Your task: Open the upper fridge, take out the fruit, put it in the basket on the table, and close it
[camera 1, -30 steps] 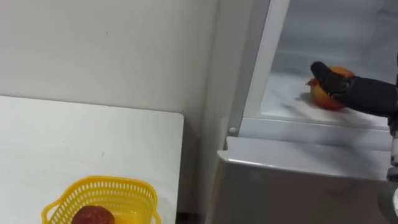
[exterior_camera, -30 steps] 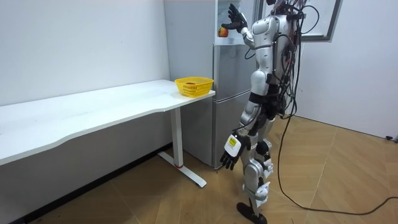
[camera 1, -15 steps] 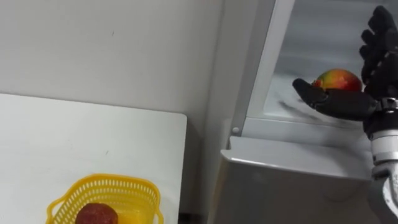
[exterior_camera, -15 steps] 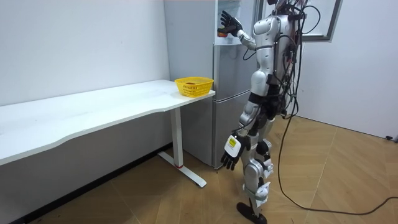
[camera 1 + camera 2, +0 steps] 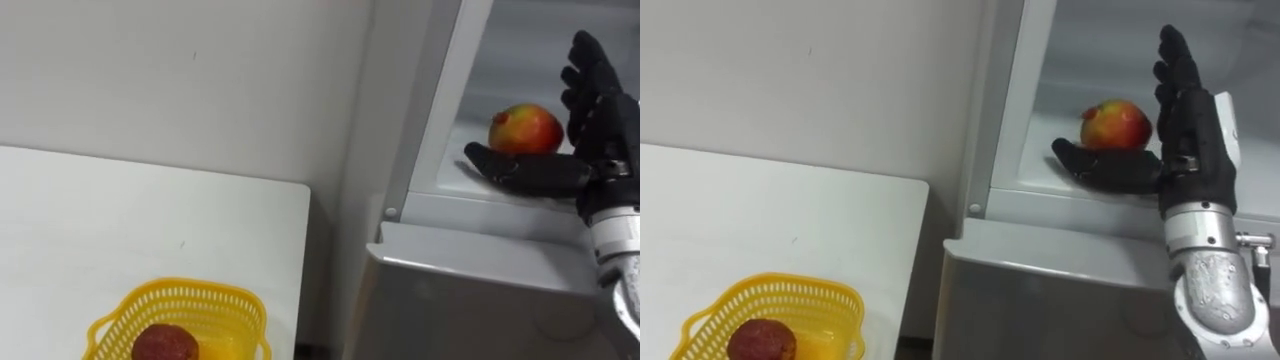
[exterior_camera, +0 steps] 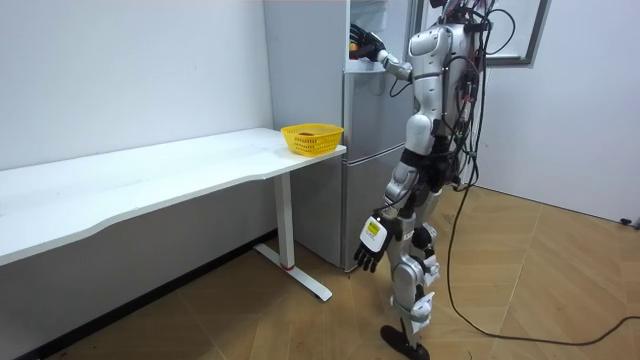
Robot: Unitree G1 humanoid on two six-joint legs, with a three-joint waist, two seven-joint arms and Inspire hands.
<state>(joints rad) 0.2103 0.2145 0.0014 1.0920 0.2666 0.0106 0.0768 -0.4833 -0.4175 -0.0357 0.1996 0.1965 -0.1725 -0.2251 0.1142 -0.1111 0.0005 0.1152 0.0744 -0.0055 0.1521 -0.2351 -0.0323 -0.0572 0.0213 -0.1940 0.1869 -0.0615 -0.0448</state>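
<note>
The fruit (image 5: 1117, 124) lies on the upper fridge shelf (image 5: 1040, 166), just beside the open right robot hand (image 5: 1193, 135), thumb in front. Wrap the fingers (image 5: 1175, 70) behind it before closing, lest it roll. The left robot hand (image 6: 370, 243) hangs open.

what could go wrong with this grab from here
1. The right hand is open beside the round fruit, not yet round it; closing could nudge it deeper along the fridge shelf.
2. A loose hold could drop it past the shelf's front lip.
The left hand hangs idle.
</note>
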